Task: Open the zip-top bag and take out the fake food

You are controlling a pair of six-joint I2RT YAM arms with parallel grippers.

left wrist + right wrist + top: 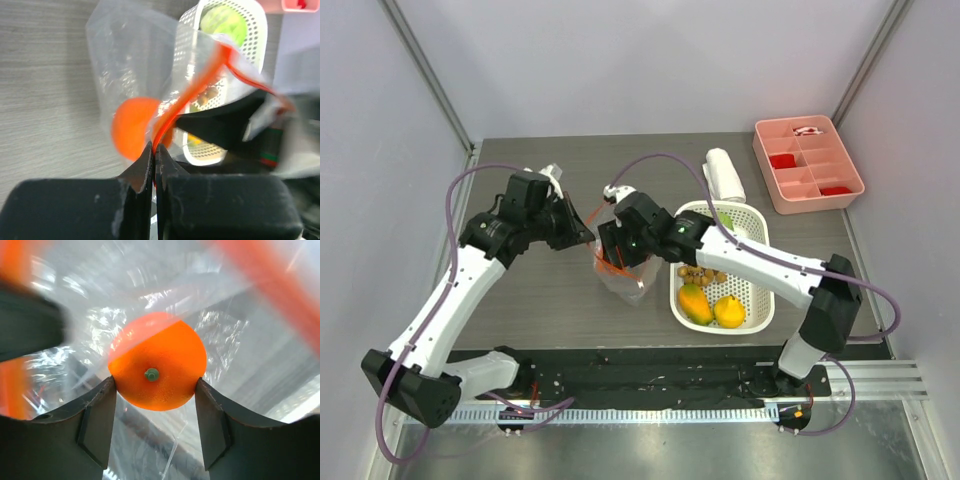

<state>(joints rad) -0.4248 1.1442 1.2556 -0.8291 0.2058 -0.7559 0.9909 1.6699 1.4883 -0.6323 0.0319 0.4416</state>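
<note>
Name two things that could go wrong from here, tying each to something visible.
1. The right fingers pinch the smooth, round orange only at its sides; it may slip out as it is lifted.
2. The left fingers hold just the thin zip strip; a tug from the lift could pull the zip-top bag free.

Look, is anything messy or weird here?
Nothing is spilled or broken. The bag only looks crumpled: the left jaws pinch its strip, and the right jaws hold the orange inside it.
</note>
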